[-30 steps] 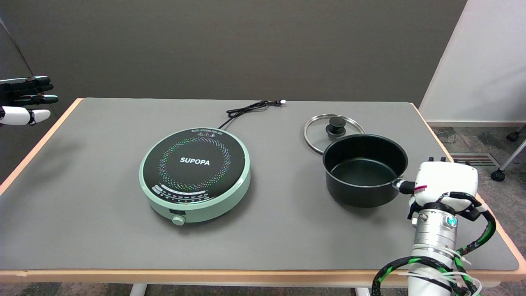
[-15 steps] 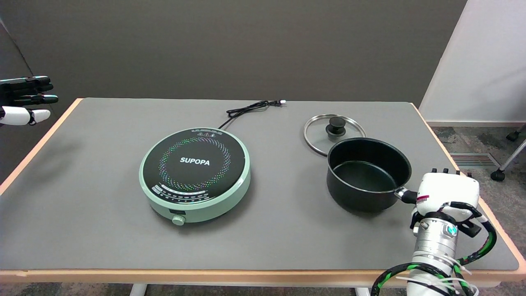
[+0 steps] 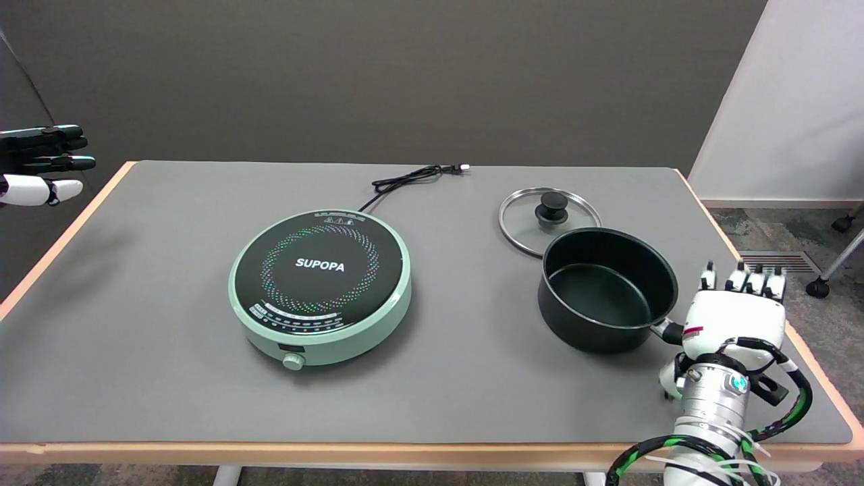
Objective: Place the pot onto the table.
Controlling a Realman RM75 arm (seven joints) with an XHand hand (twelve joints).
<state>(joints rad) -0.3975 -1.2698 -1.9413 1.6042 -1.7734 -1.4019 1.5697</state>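
Right hand [image 3: 734, 317] sits over the far end of the pot's handle at the counter's right edge; fingertips [image 3: 744, 278] show extended past the white back of the hand. Palm side is hidden, but the opened fingers show it's no longer gripping the handle.

Black non-stick saucepan [image 3: 607, 289] appears to sit flat on the grey-topped counter [image 3: 169, 324], upright, mouth up, well right of the mint-green round induction hob [image 3: 320, 283], just in front of the glass lid with black knob [image 3: 549, 214].

Step in hand, as I read it: release and clear.
- Spread fingers fully before moving the arm.
- Back off along the handle line, not sideways, so the pot doesn't get spun into the lid.

Long axis: body to handle, running toward lower right in head view; handle stub [image 3: 668, 331] points at the hand.
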